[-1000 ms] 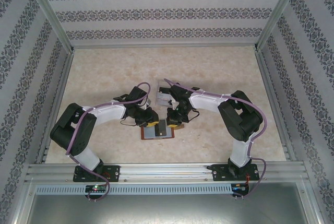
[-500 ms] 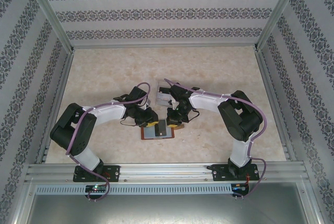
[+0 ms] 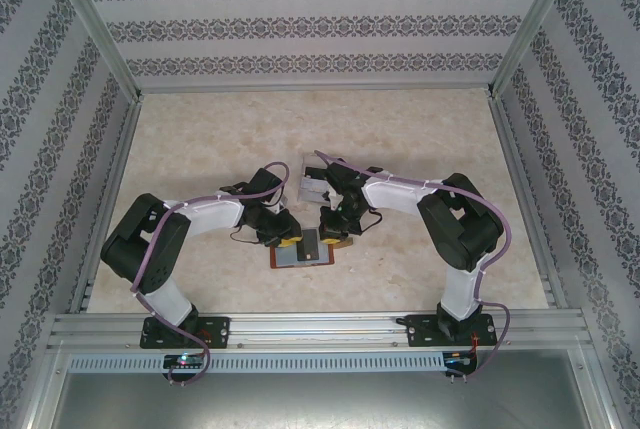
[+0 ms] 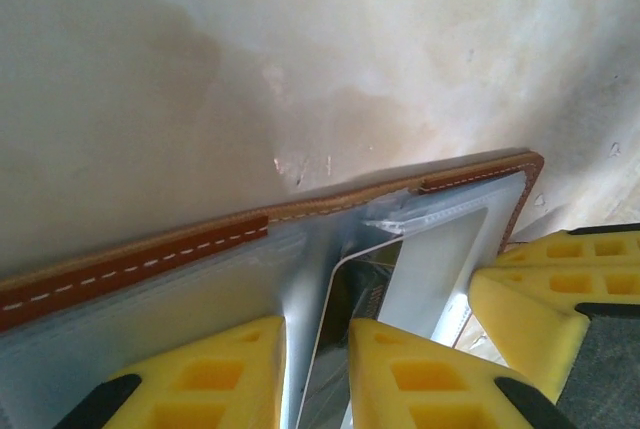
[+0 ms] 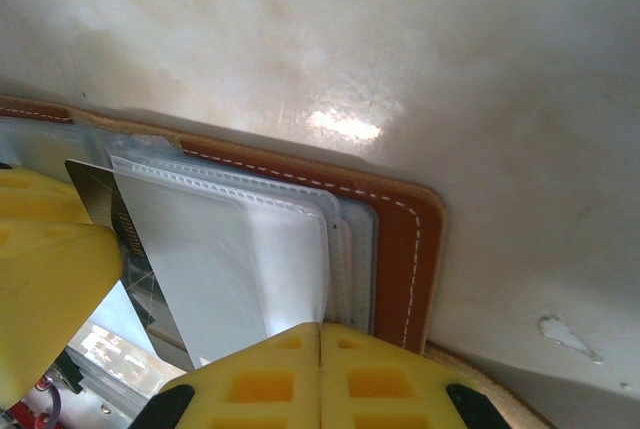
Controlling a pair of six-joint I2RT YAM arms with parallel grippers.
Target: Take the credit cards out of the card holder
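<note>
The card holder lies open on the table between the two arms, brown leather rim outside, clear and grey-blue sleeves inside. A dark credit card with a pale edge stands partly up out of a sleeve, and its corner also shows in the right wrist view. My left gripper has its yellow fingers close on either side of this card. My right gripper is shut on the holder's right end, holding it steady. From above, the left gripper and right gripper meet over the holder.
A clear plastic box sits just behind the two grippers. The beige table is open behind and to both sides. Patterned walls and a metal frame enclose it. The right gripper's fingers stand close beside the left gripper.
The left arm's elbow has shifted slightly and its gripper has edged towards the holder's middle. The right arm has stayed still.
</note>
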